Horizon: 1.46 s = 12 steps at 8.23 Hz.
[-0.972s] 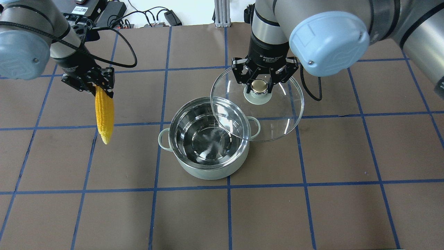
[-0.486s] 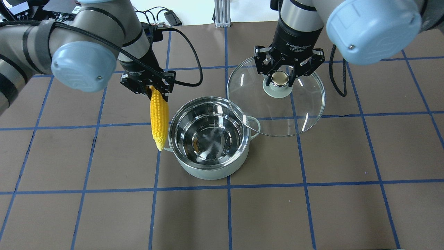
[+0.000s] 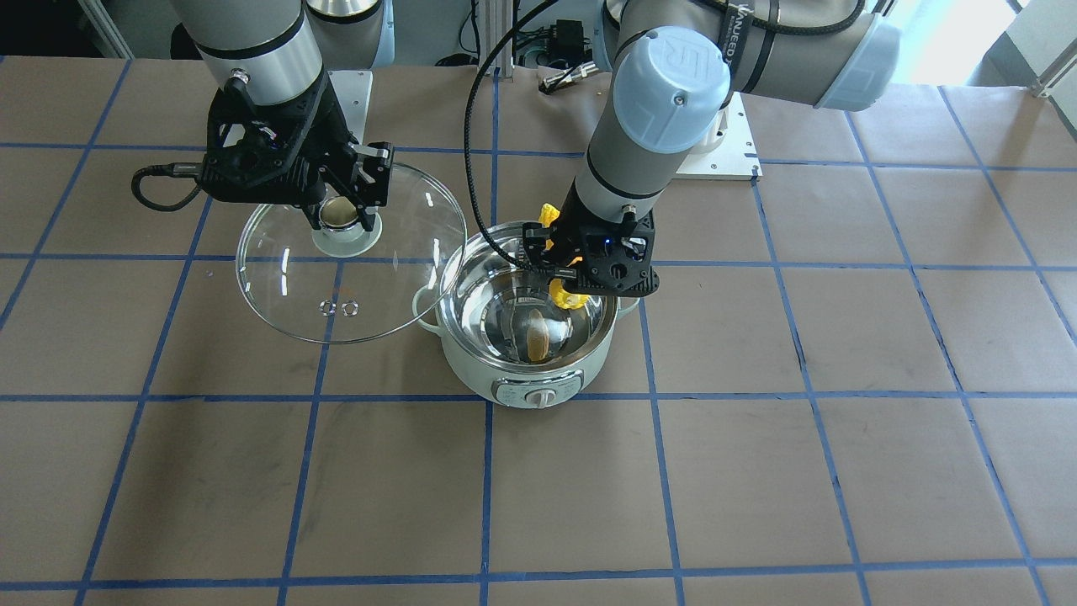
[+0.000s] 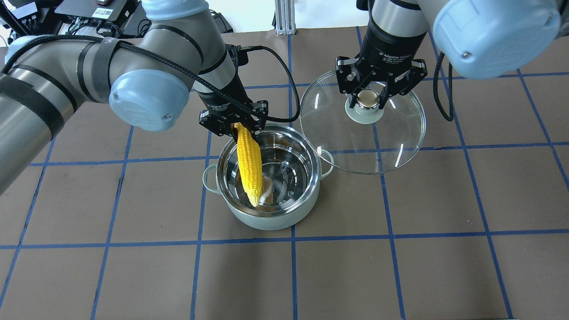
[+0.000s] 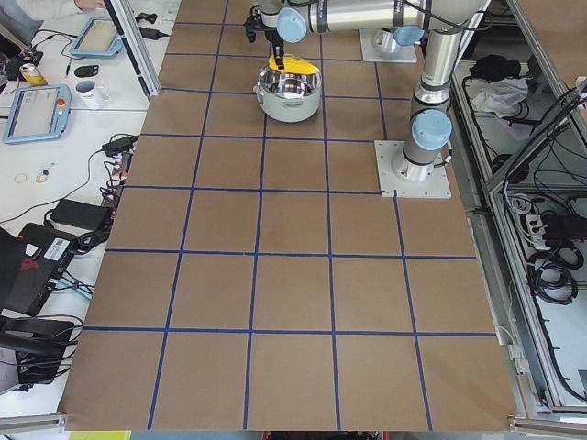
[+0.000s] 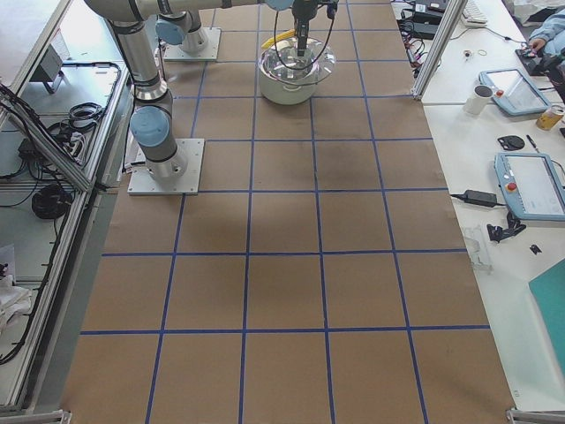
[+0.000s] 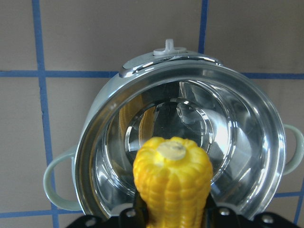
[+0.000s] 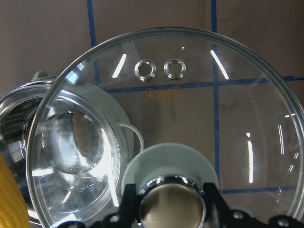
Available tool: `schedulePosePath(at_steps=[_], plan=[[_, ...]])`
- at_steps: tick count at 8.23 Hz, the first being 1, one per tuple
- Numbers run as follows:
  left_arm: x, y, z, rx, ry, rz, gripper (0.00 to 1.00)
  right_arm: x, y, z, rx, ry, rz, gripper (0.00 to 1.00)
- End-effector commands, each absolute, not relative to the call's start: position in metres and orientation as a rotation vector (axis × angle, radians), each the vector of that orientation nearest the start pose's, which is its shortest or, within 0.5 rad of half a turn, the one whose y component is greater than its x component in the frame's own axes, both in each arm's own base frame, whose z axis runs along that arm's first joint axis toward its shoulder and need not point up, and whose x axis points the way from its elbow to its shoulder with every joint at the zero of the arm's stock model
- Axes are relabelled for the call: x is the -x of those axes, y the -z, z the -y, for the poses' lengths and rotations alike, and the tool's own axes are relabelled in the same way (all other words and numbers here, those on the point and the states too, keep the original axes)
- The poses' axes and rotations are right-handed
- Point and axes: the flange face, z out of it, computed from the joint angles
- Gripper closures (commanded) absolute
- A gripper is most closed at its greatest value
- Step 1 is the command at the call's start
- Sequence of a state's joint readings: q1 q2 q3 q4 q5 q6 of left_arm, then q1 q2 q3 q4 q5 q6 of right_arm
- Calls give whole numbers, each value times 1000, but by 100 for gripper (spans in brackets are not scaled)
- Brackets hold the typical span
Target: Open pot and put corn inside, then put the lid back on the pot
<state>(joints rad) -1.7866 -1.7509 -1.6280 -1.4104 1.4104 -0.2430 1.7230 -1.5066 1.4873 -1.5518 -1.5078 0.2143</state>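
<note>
The mint-green pot [image 4: 275, 220] stands open at the table's middle, its dial panel [image 3: 538, 393] facing away from the robot. My left gripper [image 4: 240, 129] is shut on the yellow corn [image 4: 249, 164], which is held roughly level over the pot's shiny inside. In the left wrist view the corn's end points toward the camera. My right gripper [image 4: 365, 100] is shut on the knob of the glass lid [image 4: 391, 133]. It holds the lid tilted, off the table, to the pot's right, with its edge over the pot's right handle. The lid also shows in the right wrist view [image 8: 190, 109].
The brown table has a blue tape grid. Cables and power boxes [image 4: 89, 18] and a metal post [image 4: 284, 18] lie at the far edge. The left arm's cable [image 4: 275, 58] loops above the pot. Operator desks with tablets [image 6: 530, 185] stand beyond the table.
My left gripper has carried the corn rightward from the left of the pot to over its open mouth. My right gripper has moved the lid further right, off the pot.
</note>
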Motion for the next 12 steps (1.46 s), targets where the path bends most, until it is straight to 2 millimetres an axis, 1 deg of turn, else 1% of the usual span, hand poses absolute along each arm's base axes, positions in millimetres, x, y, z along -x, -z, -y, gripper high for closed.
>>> schedulePosePath(at_steps=[1,2,3,4,5,6,8,9,10,11,12], plan=[[282,-341,519,50,-234,-3275,100,-210,-492,497,5,-20,-3078,100],[288,-330,525,39,-226,-3277,100,-211,-487,500,-10,-37,-3066,100],[294,-320,524,23,-245,-3270,98,-211,-475,507,-14,-72,-3070,100],[297,-312,525,22,-267,-3264,64,-210,-474,507,-16,-77,-3070,100],[297,-306,524,39,-287,-3258,46,-210,-474,507,-14,-74,-3071,100],[297,-306,524,78,-289,-3254,0,-210,-474,507,-14,-81,-3075,100],[297,-306,523,77,-306,-3241,0,-207,-474,508,-14,-79,-3081,100],[296,-311,522,71,-297,-3242,0,-207,-474,508,-16,-79,-3079,100],[293,-314,517,75,-350,-3227,0,-207,-474,508,-21,-79,-3081,100],[287,-328,517,61,-315,-3197,0,-208,-475,507,-23,-80,-3080,100],[273,-345,529,27,-212,-3124,0,-208,-475,507,-75,-83,-3073,100]])
